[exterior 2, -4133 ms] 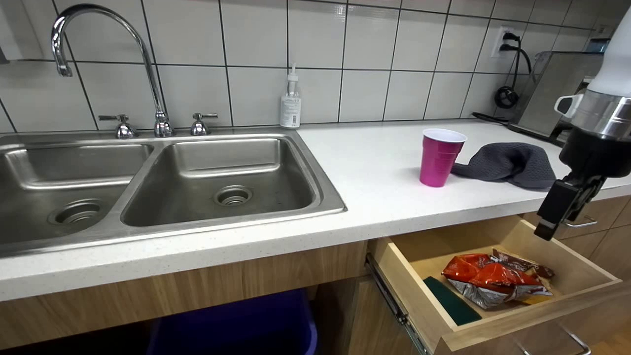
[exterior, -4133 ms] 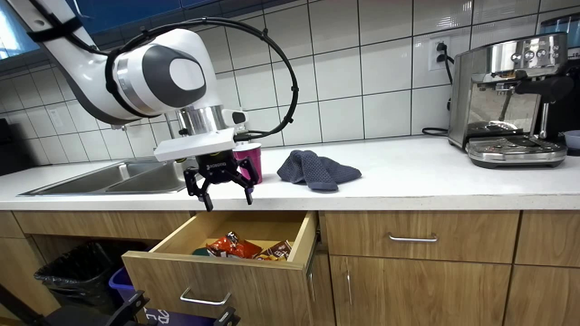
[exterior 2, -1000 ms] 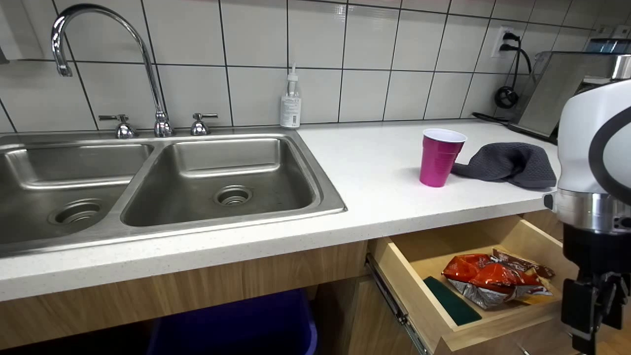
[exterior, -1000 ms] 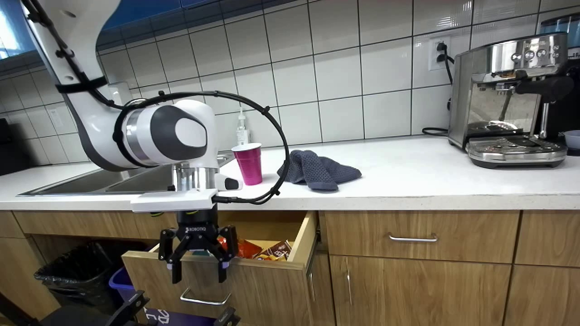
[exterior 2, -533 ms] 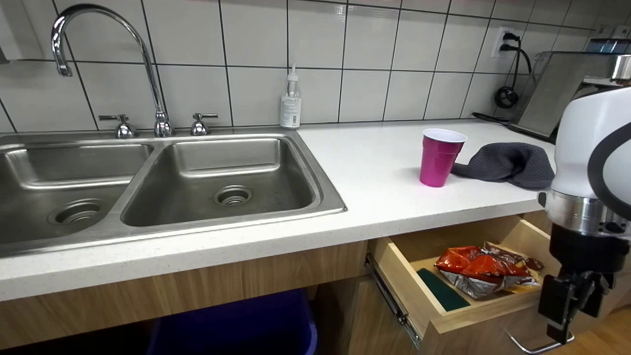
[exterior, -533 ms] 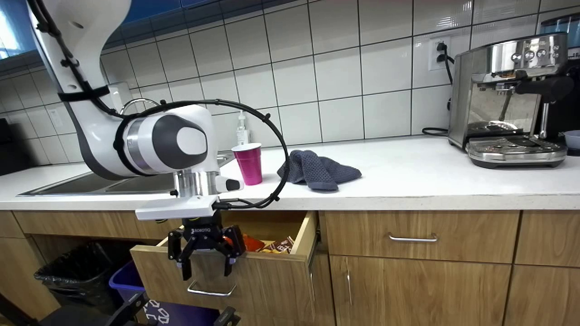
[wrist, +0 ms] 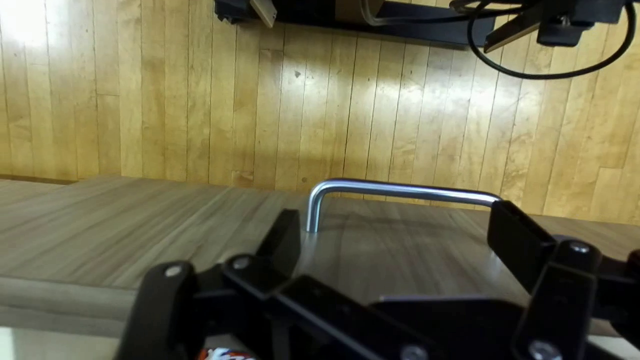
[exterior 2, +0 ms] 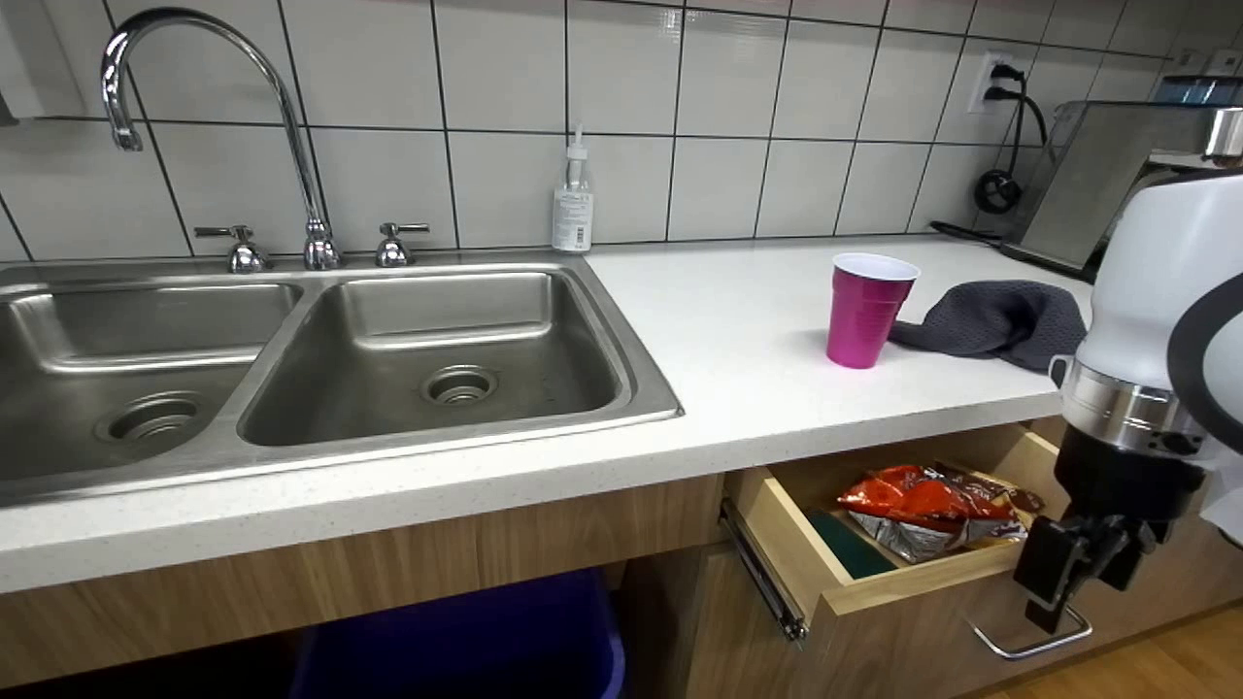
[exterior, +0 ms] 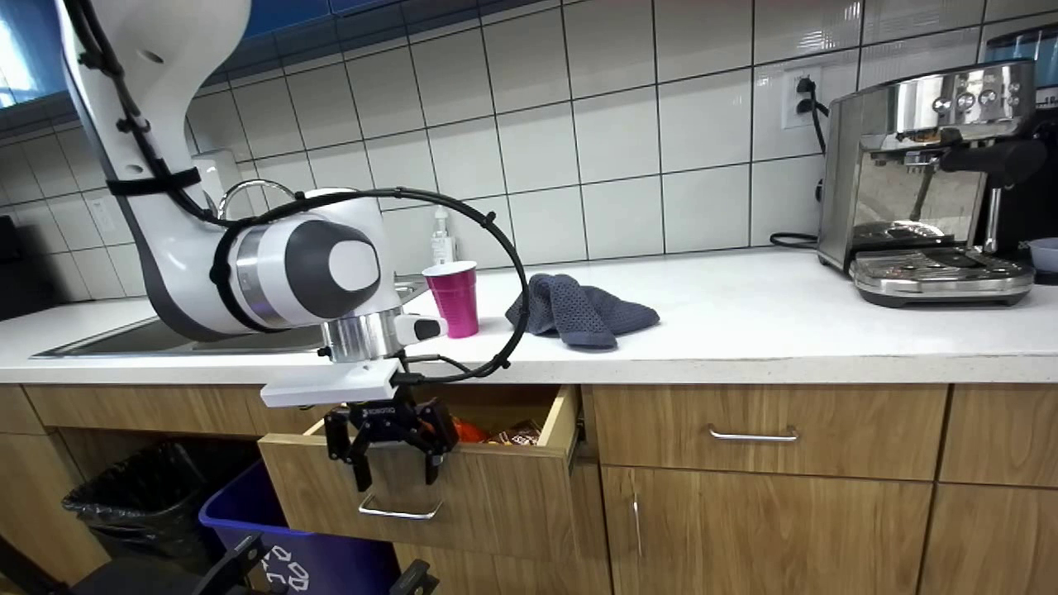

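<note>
1. A white tile wall (exterior: 620, 124) forms the background, with a pale counter (exterior: 785, 322) running along it.
2. At far left a sink (exterior: 140, 337) is set in the counter; lower down sit a black bag (exterior: 157, 500) and a blue bin (exterior: 347, 562).
3. Under the counter, right of the sink, the drawer (exterior: 504, 504) stands partly out. It reaches less far than a second ago, which suggests it is being pushed in and is only part of the way there.
4. The gripper (exterior: 397, 483) points down outside the drawer's front, just above the handle (exterior: 401, 514); its jaws are spread, with nothing clamped between them. It has come inward along with the drawer. Contact with the front is likely but cannot be made out.
5. In the drawer, a red packet (exterior 2: 913, 495), a brown packet (exterior: 524, 433) and a green thing (exterior 2: 853, 547) ride along.
6. Further right, a pink cup (exterior: 455, 302) and a grey cloth (exterior: 570, 310) stay put on the counter.
7. At far right is a coffee machine (exterior: 917, 190).
</note>
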Tool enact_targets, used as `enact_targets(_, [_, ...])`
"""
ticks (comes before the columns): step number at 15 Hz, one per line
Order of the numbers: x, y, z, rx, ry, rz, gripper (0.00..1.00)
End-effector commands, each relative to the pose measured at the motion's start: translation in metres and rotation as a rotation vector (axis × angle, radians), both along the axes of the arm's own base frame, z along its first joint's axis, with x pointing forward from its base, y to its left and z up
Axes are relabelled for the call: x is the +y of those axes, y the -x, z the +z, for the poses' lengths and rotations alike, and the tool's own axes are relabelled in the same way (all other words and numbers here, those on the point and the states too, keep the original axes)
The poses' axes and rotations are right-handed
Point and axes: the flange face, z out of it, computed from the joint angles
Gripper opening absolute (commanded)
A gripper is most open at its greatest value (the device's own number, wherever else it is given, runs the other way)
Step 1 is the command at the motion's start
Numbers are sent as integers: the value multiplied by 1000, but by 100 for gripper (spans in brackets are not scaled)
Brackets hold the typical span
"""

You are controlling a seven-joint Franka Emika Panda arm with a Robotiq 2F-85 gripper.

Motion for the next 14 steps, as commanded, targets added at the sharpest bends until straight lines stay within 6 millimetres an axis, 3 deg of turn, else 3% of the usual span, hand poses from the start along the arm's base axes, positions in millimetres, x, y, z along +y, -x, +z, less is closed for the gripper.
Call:
enact_targets(1, [4,-6,0,-71,5,-35,100])
enact_targets(14, [-5,-20,16,-184,1,-140,100])
